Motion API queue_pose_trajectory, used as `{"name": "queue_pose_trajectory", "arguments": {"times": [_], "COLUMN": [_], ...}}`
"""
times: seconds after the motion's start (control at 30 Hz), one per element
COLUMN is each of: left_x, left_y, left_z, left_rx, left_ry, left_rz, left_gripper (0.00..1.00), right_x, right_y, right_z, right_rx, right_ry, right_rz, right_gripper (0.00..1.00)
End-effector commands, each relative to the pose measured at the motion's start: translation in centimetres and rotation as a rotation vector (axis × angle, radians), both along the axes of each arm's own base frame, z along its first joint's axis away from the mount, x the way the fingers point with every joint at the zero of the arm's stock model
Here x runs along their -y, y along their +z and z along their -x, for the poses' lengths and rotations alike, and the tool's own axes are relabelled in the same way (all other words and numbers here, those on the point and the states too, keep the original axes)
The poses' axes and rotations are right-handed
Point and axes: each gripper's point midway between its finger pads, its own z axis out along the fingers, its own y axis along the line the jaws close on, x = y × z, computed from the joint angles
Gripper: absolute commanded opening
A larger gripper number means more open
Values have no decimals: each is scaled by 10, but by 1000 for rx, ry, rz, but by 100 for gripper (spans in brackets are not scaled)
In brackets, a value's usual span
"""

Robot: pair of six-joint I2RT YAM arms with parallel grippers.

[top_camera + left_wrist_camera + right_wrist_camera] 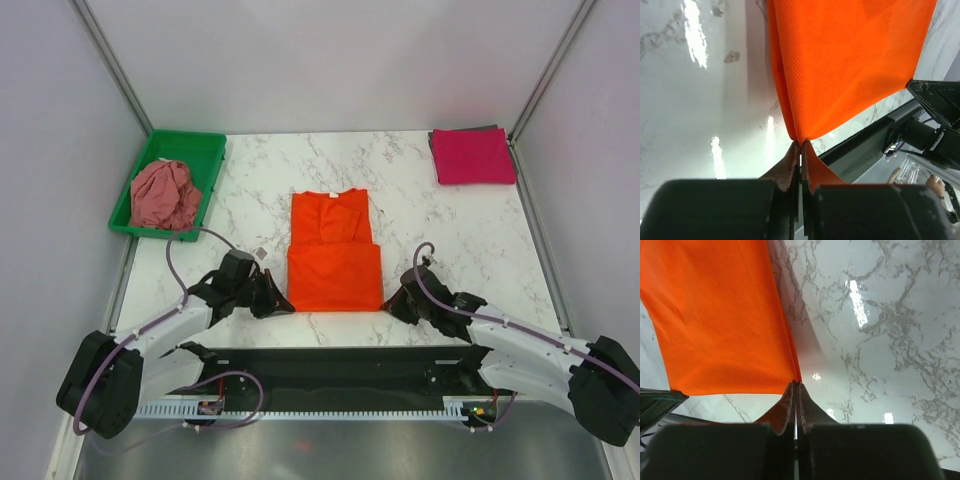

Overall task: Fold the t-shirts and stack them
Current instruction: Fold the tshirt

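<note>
The bright orange t-shirt (333, 250) lies in the middle of the table, its near part folded over. My left gripper (281, 303) is shut on its near left corner; the left wrist view shows the orange cloth (850, 65) pinched at the fingertips (792, 157). My right gripper (390, 303) is shut on its near right corner, seen in the right wrist view (720, 320). A folded magenta-pink t-shirt (472, 156) lies at the far right. A crumpled dusty rose t-shirt (165, 194) sits in the green tray (200, 150).
The green tray stands at the far left. White walls and metal posts enclose the marble table (450, 230). A black base bar (340, 370) runs along the near edge.
</note>
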Motion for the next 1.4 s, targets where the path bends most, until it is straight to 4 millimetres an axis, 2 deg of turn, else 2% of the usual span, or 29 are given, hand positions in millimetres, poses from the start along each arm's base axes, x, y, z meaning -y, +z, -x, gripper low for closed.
{"name": "queue_pose_trajectory", "arguments": {"times": [0.0, 0.13, 0.27, 0.33, 0.5, 0.53, 0.67, 0.7, 0.73, 0.77, 0.8, 0.87, 0.9, 0.93, 0.97, 1.0, 1.03, 1.07, 1.1, 1.13, 1.17, 1.27, 1.3, 1.37], "left_x": [1, 6, -4, -5, -3, 0, 4, 6, 8, 9, 10, 10, 8, 7, 7, 5, 5, 5, 2, 2, 2, 6, 8, 5], "left_y": [7, 21, 36, 45, 52, 60, 78, 90, 91, 95, 109, 115, 127, 132, 130, 144, 149, 143, 157, 160, 165, 169, 164, 159], "left_z": [6, 16, 17, 10, -6, -11, -32, -42, -47, -52, -63, -76, -89, -96, -105, -118, -125, -135, -150, -158, -175, -202, -220, -240], "left_rx": [-10, 17, 53, 83, 98, 117, 154, 183, 181, 190, 225, 235, 266, 279, 270, 301, 310, 294, 329, 334, 350, 362, 354, 345], "left_ry": [15, -4, 5, 16, 21, 19, 23, 29, 27, 27, 38, 45, 62, 68, 72, 84, 89, 90, 101, 100, 97, 77, 72, 78], "left_rz": [-8, -27, -89, -99, -142, -140, -156, -152, -160, -160, -153, -161, -161, -163, -174, -165, -164, -177, -172, -172, -178, -172, -183, -179], "left_gripper": [2, 2, 2, 2, 2, 2, 2, 2, 2, 2, 2, 2, 2, 2, 2, 2, 2, 2, 2, 2, 2, 2, 2, 2], "right_x": [7, 5, 7, 8, 5, 7, 4, 3, -2, -1, -2, -6, -7, -5, -5, -5, -1, 0, -1, 1, -1, -8, -10, -16], "right_y": [7, 18, 38, 43, 60, 63, 89, 93, 109, 107, 111, 124, 129, 145, 141, 145, 154, 158, 161, 166, 168, 166, 164, 157], "right_z": [5, 10, 2, -2, -17, -22, -43, -47, -56, -62, -68, -86, -93, -107, -116, -123, -141, -149, -157, -175, -184, -215, -223, -245], "right_rx": [22, 47, 120, 143, 185, 203, 267, 280, 308, 312, 321, 341, 354, 379, 367, 372, 383, 388, 399, 408, 412, 412, 410, 408], "right_ry": [-1, 13, 14, 14, 24, 22, 12, 13, 7, 15, 14, 8, 23, 2, 3, 22, -6, -7, 12, -6, 2, 36, 42, 59], "right_rz": [21, 3, 3, 24, 83, 106, 160, 175, 170, 220, 231, 258, 279, 278, 301, 309, 307, 309, 318, 314, 313, 323, 326, 332], "right_gripper": [0, 0, 0, 0, 0, 0, 0, 0, 0, 0, 0, 0, 0, 0, 0, 0, 0, 0, 0, 0, 0, 0, 0, 0]}}
